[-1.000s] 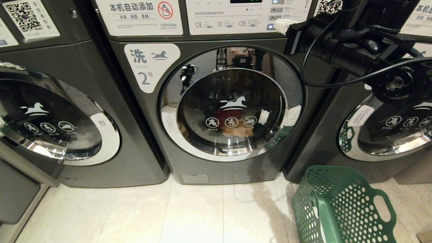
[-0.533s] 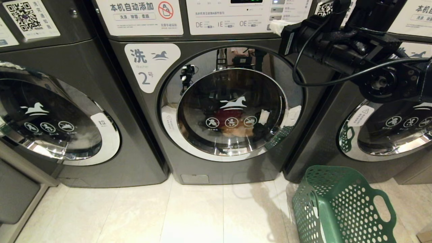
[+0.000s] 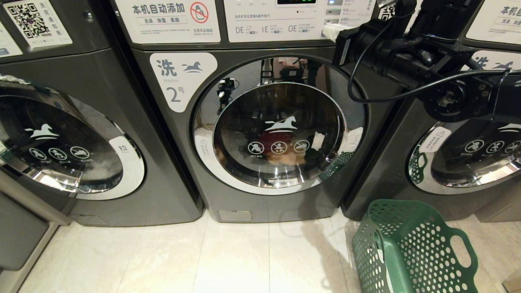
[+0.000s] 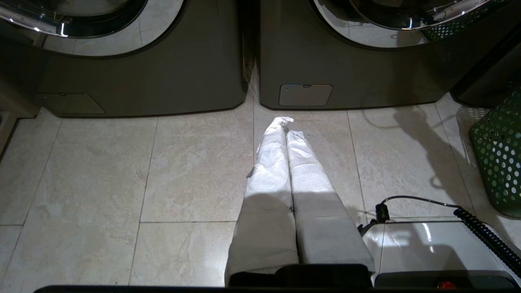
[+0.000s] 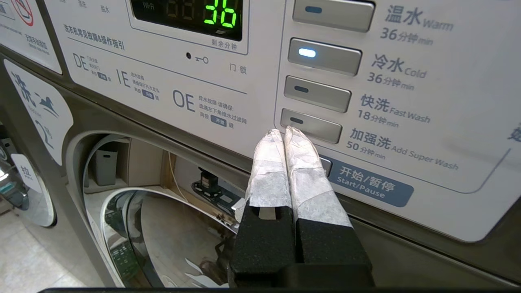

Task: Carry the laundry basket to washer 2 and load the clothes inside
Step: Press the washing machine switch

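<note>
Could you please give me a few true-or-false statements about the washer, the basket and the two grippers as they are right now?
1. The door of washer 2 is shut. True.
2. The basket stands on top of a washer. False: it is on the floor, right of washer 2.
3. The right gripper is shut, up at the control panel. True.
4. The left gripper holds a garment. False: it is shut on nothing, low over the floor.

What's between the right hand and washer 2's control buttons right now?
Nothing visible. The shut right hand hangs right in front of washer 2's control panel, its tips by the lowest wash button, with only open air between.
</note>
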You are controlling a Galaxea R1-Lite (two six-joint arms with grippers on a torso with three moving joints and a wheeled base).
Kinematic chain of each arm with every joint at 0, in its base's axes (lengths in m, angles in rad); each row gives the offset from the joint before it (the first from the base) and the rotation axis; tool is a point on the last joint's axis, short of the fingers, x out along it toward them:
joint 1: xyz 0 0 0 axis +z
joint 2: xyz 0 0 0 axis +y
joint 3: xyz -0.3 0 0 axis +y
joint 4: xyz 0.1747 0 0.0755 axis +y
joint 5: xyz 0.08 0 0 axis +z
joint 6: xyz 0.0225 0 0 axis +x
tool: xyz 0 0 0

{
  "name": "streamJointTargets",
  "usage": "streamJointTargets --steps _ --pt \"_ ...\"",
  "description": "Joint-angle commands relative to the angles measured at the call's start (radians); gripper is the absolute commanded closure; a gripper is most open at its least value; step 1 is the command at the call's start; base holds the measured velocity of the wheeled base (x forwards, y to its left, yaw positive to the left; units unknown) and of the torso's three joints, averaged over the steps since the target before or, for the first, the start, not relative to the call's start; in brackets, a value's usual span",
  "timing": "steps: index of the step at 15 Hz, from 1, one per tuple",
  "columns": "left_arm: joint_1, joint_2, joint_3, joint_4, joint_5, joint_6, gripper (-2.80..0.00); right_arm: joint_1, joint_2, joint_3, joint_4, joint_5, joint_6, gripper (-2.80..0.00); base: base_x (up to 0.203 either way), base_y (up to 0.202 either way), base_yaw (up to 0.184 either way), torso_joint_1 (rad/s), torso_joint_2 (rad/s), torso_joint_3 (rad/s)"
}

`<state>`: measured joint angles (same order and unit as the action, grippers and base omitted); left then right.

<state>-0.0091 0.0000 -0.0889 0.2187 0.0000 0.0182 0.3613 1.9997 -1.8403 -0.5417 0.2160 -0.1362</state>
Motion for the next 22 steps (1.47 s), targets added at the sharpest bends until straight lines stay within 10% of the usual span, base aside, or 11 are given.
streamJointTargets --steps 1,22 --pt "0.000 0.002 0.000 0.001 0.000 0.000 0.00 -0.001 0.021 -0.011 -0.004 -0.019 -0.003 0.00 0.000 0.000 0.000 0.000 0.00 0.000" --pt "0.000 0.002 0.000 0.001 0.000 0.000 0.00 -0.031 0.004 -0.004 0.008 -0.090 -0.003 0.00 0.000 0.000 0.000 0.000 0.00 0.000"
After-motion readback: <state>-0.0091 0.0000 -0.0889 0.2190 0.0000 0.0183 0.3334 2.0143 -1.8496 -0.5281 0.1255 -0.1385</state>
